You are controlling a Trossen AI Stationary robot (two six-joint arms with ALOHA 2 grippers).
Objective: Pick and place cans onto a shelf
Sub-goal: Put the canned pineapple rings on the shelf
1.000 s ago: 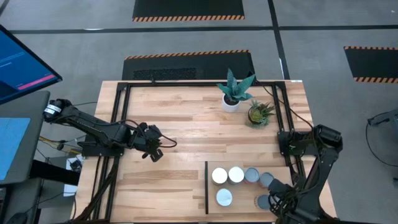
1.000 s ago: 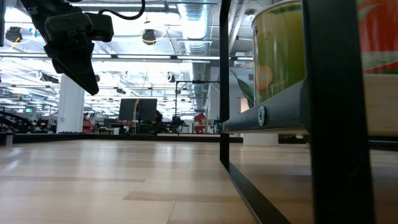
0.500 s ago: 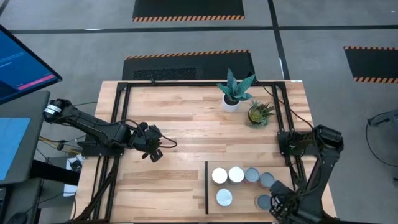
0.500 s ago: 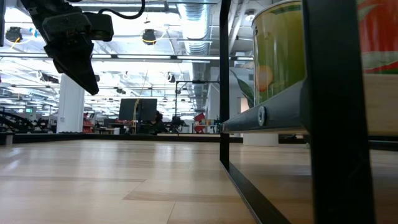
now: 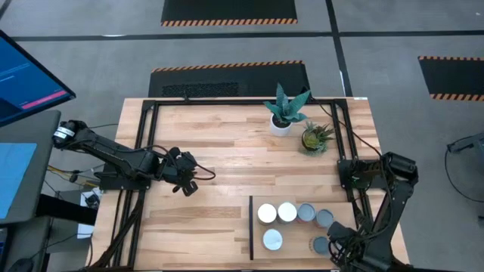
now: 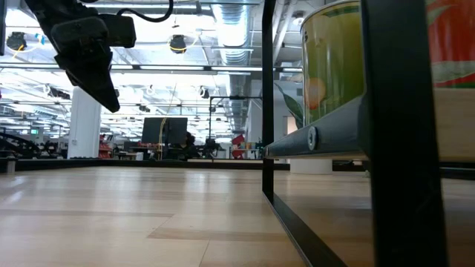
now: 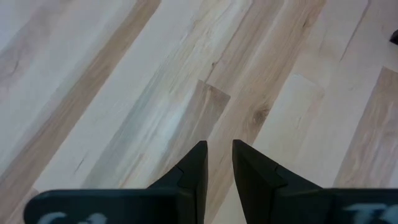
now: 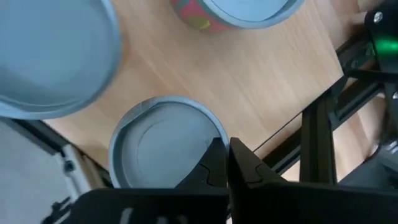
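Note:
Several cans stand upright on the light-wood shelf at the table's near right: two white-topped cans beside two bluish-topped cans, and one white-topped can nearer. My right gripper is shut, pointing down over the rim of a silvery-blue-topped can at the shelf's near right. My left gripper hangs over bare wood at the table's left, its fingers a narrow gap apart with nothing between them. My right gripper's shut fingertips stand over the edge of the can's top, coming from above. Whether they touch the can, I cannot tell.
Two potted plants stand at the far right of the table. In the low view a green-labelled can and a red-labelled one loom close behind a black post. Bare tabletop lies between the arms.

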